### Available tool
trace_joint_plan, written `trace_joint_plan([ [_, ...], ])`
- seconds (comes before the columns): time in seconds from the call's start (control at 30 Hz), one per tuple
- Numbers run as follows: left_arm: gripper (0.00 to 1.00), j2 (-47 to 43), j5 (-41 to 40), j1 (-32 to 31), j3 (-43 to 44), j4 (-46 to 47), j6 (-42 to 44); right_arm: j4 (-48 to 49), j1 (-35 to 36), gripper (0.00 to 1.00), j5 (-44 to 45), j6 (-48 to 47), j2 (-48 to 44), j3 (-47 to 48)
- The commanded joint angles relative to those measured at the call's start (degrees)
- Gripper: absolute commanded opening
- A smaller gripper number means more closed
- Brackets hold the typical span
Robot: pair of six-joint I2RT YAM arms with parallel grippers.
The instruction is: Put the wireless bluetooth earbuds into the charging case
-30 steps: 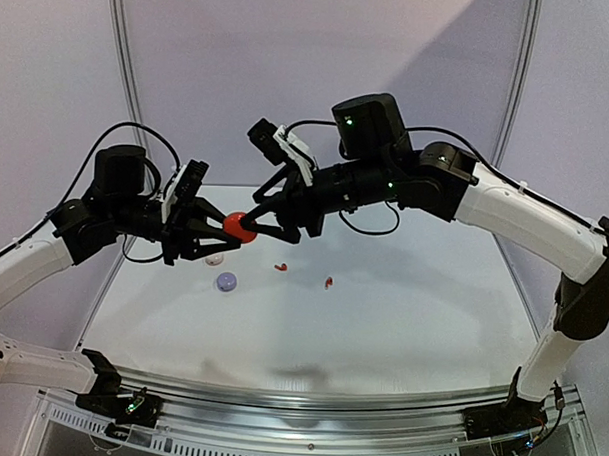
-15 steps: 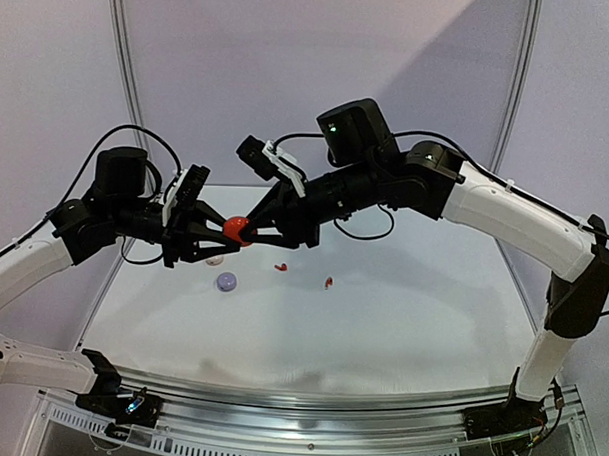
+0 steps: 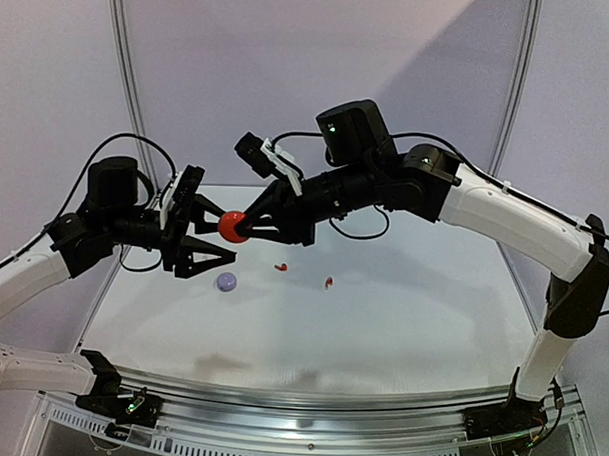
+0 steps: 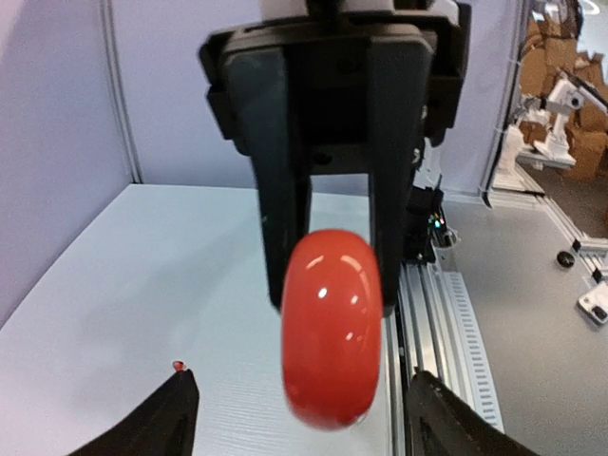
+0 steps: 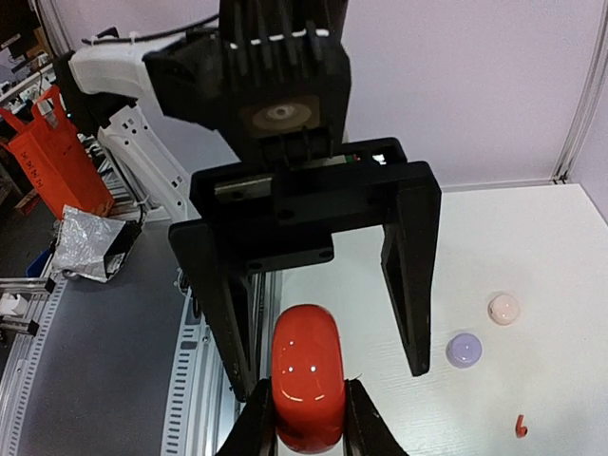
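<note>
The red earbuds (image 3: 279,267) lie loose on the table (image 3: 401,321), below the two pincers and well apart from both. A second red one (image 3: 328,283) sits a little further toward the right arm's side. Neither is in a case yet.

The red case (image 3: 230,226) is up in the air, lid shut, clamped edge-on between the fingertips of the right pincer (image 3: 243,225). The left pincer (image 3: 222,232) faces it head-on with its fingers spread wide, one on each side of the case and touching neither face. A lilac case (image 3: 226,281) rests on the table almost straight under the left pincer, and the right wrist view shows a pale pinkish one (image 5: 503,309) just beyond it.

My worry is the grip. The case is glossy and rounded, and only the narrow tips pinch it, so it could squirt out and drop. If the left pincer closes off-centre, it could knock the case loose or twist it.

I see no brand or label on the cases. An orange bag (image 5: 59,142) beyond the table has dark lettering, too small to read.
</note>
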Motion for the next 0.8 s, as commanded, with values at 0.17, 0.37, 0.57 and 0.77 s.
trace_joint_plan([
  [0.17, 0.77, -8.2, -5.6, 1.7, -17.5, 36.9, -24.9, 20.7, 0.2, 0.0, 0.2, 4.3, -8.7, -11.6],
  [0.37, 0.6, -6.5, -7.9, 0.0, -17.9, 44.4, -31.9, 24.0, 0.2, 0.0, -0.7, 6.2, -7.6, -11.5],
  [0.57, 0.6, -6.2, -8.6, -0.4, -17.1, 44.9, -32.9, 24.4, 0.3, 0.0, -1.3, 6.0, -6.1, -10.3],
  [0.77, 0.61, -5.5, -8.8, -0.8, -15.4, 43.7, -32.8, 21.1, 0.3, 0.0, -1.4, 4.6, -3.8, -7.2],
])
